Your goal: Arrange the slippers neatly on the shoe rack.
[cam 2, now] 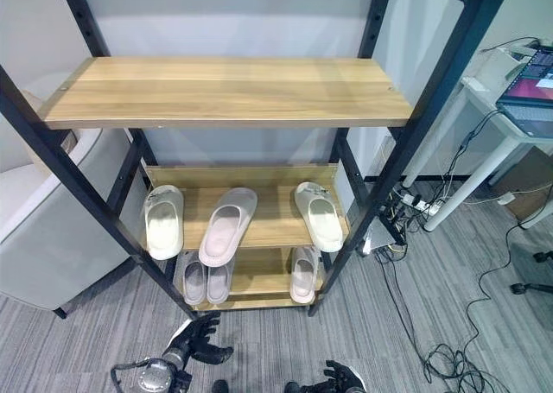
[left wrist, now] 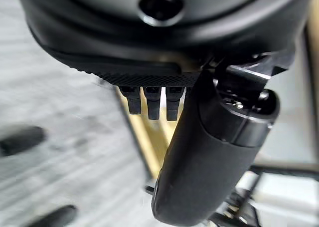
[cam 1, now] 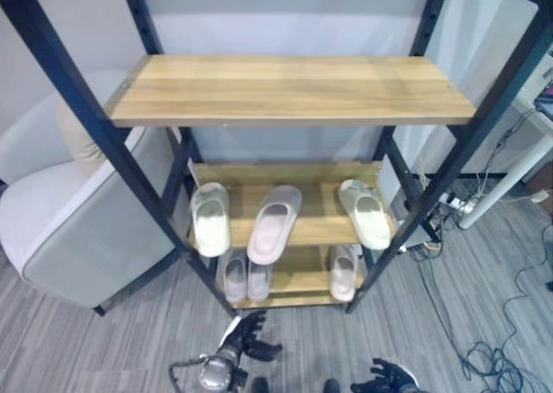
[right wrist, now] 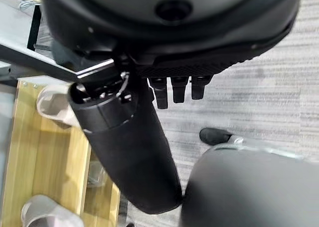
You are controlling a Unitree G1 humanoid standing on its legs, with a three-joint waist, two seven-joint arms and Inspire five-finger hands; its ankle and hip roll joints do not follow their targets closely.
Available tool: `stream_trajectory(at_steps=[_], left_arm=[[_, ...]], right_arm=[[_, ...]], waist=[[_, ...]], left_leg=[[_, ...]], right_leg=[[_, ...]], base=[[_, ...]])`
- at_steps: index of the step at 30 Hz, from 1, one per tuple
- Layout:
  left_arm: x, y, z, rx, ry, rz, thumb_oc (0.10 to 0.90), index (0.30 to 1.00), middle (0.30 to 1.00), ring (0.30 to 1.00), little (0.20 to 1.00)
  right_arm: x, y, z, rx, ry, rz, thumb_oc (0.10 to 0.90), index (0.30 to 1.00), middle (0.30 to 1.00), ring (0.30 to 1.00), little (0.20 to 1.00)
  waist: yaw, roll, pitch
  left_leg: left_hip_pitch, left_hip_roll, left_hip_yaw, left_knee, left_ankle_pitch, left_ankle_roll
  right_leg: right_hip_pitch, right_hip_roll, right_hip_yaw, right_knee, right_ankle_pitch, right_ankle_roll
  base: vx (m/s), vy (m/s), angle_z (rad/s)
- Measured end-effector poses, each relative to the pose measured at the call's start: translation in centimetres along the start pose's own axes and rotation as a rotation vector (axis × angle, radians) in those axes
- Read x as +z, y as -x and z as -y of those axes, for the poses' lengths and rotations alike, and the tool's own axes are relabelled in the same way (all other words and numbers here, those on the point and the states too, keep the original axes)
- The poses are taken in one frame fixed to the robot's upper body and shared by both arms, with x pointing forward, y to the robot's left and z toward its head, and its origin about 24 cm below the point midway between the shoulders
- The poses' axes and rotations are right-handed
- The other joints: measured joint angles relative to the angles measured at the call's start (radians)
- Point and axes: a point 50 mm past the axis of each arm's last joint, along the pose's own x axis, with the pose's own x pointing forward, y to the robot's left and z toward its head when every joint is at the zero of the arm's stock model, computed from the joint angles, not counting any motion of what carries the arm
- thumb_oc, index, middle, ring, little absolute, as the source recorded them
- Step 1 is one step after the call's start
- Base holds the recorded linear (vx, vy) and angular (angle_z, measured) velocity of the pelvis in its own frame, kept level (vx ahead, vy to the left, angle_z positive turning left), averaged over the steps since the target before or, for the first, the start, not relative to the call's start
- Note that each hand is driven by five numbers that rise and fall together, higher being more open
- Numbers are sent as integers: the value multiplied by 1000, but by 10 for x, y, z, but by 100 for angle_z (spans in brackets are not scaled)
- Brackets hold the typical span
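**A:** Where are the slippers?

**B:** Six show on a black metal shoe rack (cam 1: 154,205) with pale wooden shelves. On the middle shelf (cam 1: 321,222) lie three: a white slipper at the left (cam 1: 210,219), a pale pink slipper in the centre (cam 1: 274,224) and a white slipper at the right (cam 1: 365,213). The left one hangs slightly over the shelf's front edge. The pink one lies at a slant, its heel also past the front edge. The right one tilts the opposite way. The three are apart from one another.

**A:** And below?

**B:** On the bottom shelf (cam 1: 301,281), a pair of pale pink slippers (cam 1: 244,278) sits side by side, touching, under the left half. A single pink slipper (cam 1: 343,273) lies near the right post.

**A:** The top shelf?

**B:** A bare wooden board (cam 1: 289,88).

**A:** What are the hands doing?

**B:** The left hand (cam 1: 251,335) hangs low over the grey striped floor (cam 1: 112,341), in front of the rack, fingers loosely spread, grasping nothing. The right hand (cam 1: 385,379) is at the bottom edge, fingers relaxed, also empty.

**A:** Anything around the rack?

**B:** A white upholstered armchair (cam 1: 78,229) stands to its left. A white desk with a laptop (cam 2: 527,86) stands to its right.
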Motion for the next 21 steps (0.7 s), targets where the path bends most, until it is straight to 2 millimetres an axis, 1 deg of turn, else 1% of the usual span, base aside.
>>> stream_trajectory(at_steps=[2,4,7,8,13,16,21], left_arm=[[18,2,5,-73,-39,82,800,900,900,900,900],[30,4,10,-131,-63,138,800,900,900,900,900],[42,7,18,-216,-92,192,800,900,900,900,900],[45,8,21,-234,-100,203,800,900,900,900,900],[61,12,29,-284,-112,274,800,900,900,900,900],[74,15,29,-291,-108,327,800,900,900,900,900],[108,26,21,-277,-130,476,800,900,900,900,900]], right_arm=[[-3,1,4,-9,2,-7,800,900,900,900,900],[-5,2,7,-17,-6,-12,800,900,900,900,900],[-7,2,11,-25,5,-21,800,900,900,900,900],[-7,3,11,-25,6,-21,800,900,900,900,900],[-11,4,11,-23,5,-28,800,900,900,900,900],[-12,4,11,-23,4,-29,800,900,900,900,900],[-12,4,10,-22,24,-27,800,900,900,900,900]], waist=[[0,8,-4],[1,19,-10],[-1,41,-24],[-1,44,-26],[-3,46,-26],[-2,45,-25],[-3,43,-21]], left_leg=[[1,6,0,-3,-1,-6],[1,8,-3,-3,-4,-14],[2,9,-1,-3,-5,-15],[2,9,0,-3,-5,-15],[4,9,0,-3,-3,-14],[4,8,1,-3,-1,-10],[22,8,7,-3,0,-8]], right_leg=[[0,6,-2,-4,-1,-4],[2,9,-3,-7,-1,-4],[2,9,0,-7,-1,-4],[2,9,0,-7,-1,-4],[3,8,1,-7,-1,-4],[3,8,2,-7,-1,-4],[19,8,6,-7,-2,-3]], base=[[-24,-51,3],[-39,-50,0],[0,-24,0],[5,-31,-1],[2,-7,0],[0,0,0],[0,0,0]])
